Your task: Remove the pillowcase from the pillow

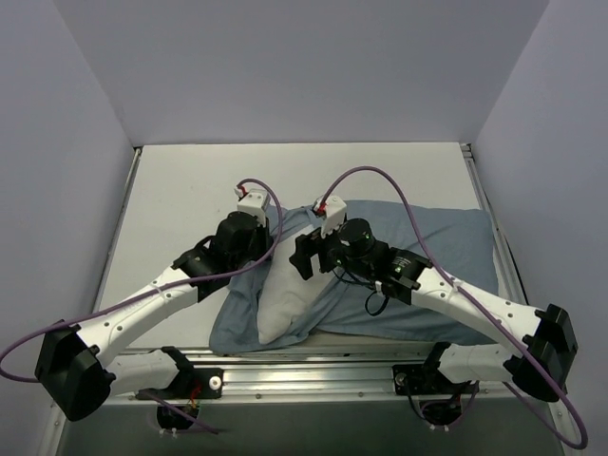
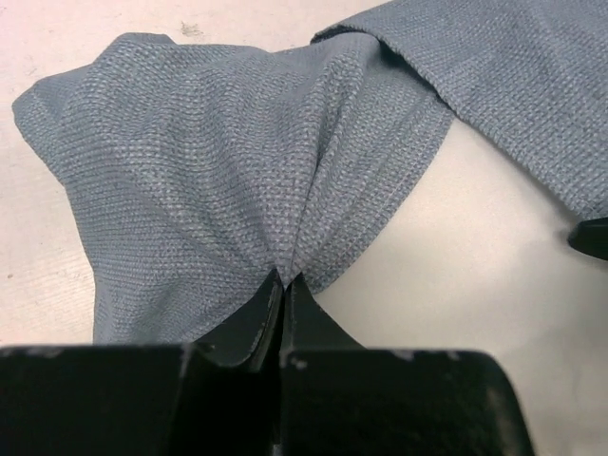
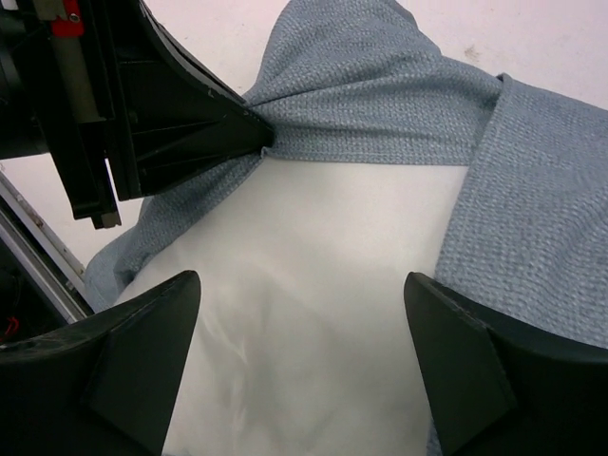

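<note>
The pillowcase [image 1: 427,256] is plain grey-blue fabric spread across the table's right half. Its open end is bunched at the left, baring the white pillow [image 1: 283,299]. My left gripper [image 1: 270,255] is shut on the pillowcase hem. The left wrist view shows the fabric [image 2: 209,161] pinched at the closed tips [image 2: 285,282], with the pillow [image 2: 475,275] beside it. My right gripper [image 1: 304,253] is open and empty. In its wrist view it hovers [image 3: 302,277] over the bare pillow [image 3: 304,313], facing the left gripper [image 3: 256,138] and the pillowcase [image 3: 361,104]. No stripes show.
The white table [image 1: 180,190] lies between pale walls on the left, back and right. A metal rail [image 1: 313,366] runs along the near edge by the arm bases. Purple cables loop above both wrists.
</note>
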`<control>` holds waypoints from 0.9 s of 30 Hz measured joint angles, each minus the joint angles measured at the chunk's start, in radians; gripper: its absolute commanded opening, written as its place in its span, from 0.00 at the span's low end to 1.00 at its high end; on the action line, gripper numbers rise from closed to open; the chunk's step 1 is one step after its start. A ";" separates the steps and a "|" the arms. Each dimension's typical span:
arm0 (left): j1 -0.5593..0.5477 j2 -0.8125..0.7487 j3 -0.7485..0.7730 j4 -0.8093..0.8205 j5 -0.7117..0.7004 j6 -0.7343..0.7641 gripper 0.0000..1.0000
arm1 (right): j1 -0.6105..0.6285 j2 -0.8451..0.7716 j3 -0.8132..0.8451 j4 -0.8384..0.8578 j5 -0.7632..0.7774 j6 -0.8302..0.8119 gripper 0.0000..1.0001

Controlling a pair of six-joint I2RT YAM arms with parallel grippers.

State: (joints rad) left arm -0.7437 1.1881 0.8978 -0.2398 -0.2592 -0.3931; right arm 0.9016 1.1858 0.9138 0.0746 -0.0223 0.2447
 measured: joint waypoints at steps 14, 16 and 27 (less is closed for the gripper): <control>0.064 -0.043 -0.050 0.010 -0.006 -0.053 0.02 | 0.145 0.352 0.102 0.082 0.269 -0.093 0.81; 0.087 -0.045 -0.056 0.009 -0.006 -0.062 0.02 | 0.150 0.365 0.084 0.116 0.315 -0.092 0.58; 0.199 -0.064 -0.088 0.000 -0.003 -0.150 0.02 | 0.153 0.213 -0.060 0.160 0.395 -0.018 0.00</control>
State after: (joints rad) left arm -0.5449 1.1236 0.8101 -0.2394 -0.2619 -0.5430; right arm 1.0550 1.3991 0.8543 0.2344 0.3729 0.2272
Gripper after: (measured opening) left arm 0.034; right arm 0.055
